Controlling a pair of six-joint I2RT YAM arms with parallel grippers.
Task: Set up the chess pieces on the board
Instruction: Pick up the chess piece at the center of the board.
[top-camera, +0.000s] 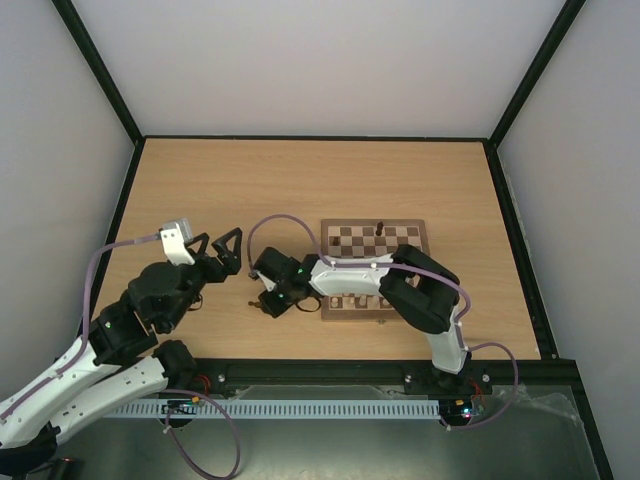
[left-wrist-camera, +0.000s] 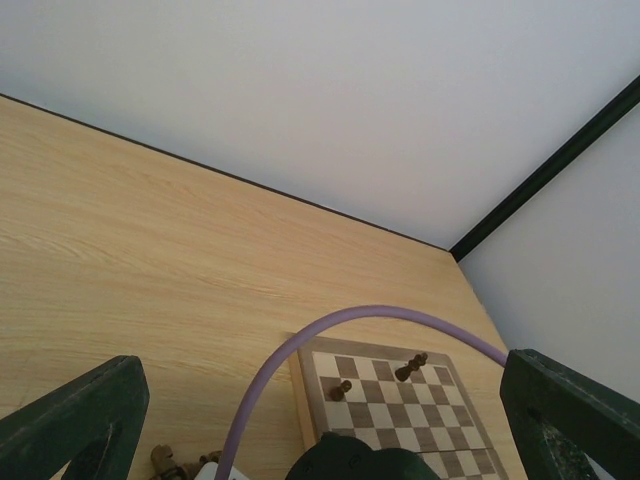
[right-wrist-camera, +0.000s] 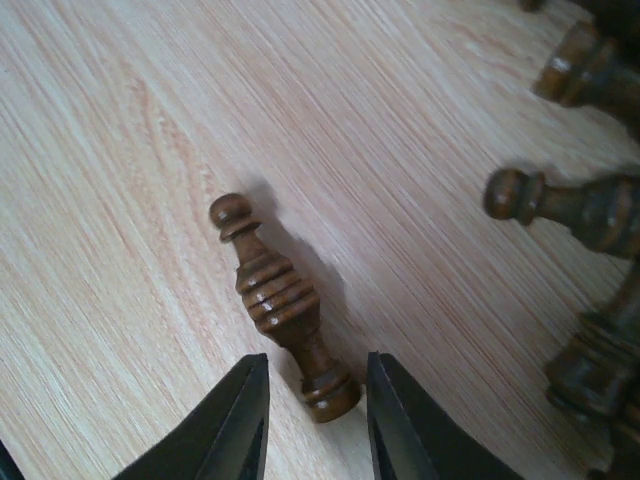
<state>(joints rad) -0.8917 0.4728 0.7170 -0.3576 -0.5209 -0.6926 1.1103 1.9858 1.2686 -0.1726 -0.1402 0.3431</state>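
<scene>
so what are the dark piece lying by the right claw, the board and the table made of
The dark piece looks like turned wood, stained dark brown with a soft sheen; lathe rings show along its body. The board looks wooden, with light and dark squares in a brown frame, possibly veneer. The table shows pale wood grain with a matte finish; it could be laminate.

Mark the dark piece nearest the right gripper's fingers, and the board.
dark piece (right-wrist-camera: 275, 300): right wrist view, on its ribbed middle.
board (top-camera: 405, 240): top external view, on bare far squares.
</scene>
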